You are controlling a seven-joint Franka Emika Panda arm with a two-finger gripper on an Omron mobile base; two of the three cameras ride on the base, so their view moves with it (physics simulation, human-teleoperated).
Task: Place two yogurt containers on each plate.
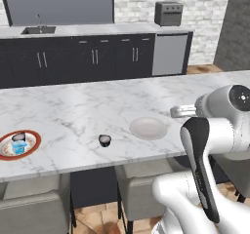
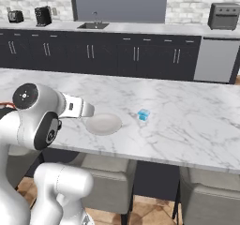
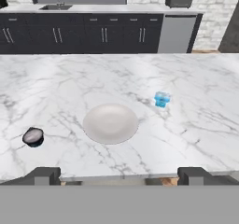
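Observation:
On the marble island stands a plain pale plate (image 3: pixel 110 123) (image 1: pixel 148 128) (image 2: pixel 104 123) with nothing on it. To its right, apart from it, sits a light blue yogurt container (image 3: pixel 161 99) (image 2: pixel 143 115). A dark yogurt container (image 3: pixel 33 136) (image 1: pixel 104 140) rests on the counter to the plate's left. Far left, the red-rimmed plate (image 1: pixel 33 149) carries a dark cup (image 1: pixel 18 137) and a light blue cup (image 1: pixel 19 147). My gripper (image 3: pixel 119 176) hangs open and holds nothing, above the island's near edge and short of the pale plate.
Grey stools (image 1: pixel 141 172) are tucked under the island's near edge. Behind it runs a dark cabinet run with a sink (image 1: pixel 39 29), a toaster oven (image 1: pixel 169 12) and a dishwasher (image 1: pixel 169 54). My white arm (image 1: pixel 215 145) fills the lower right of the left base view.

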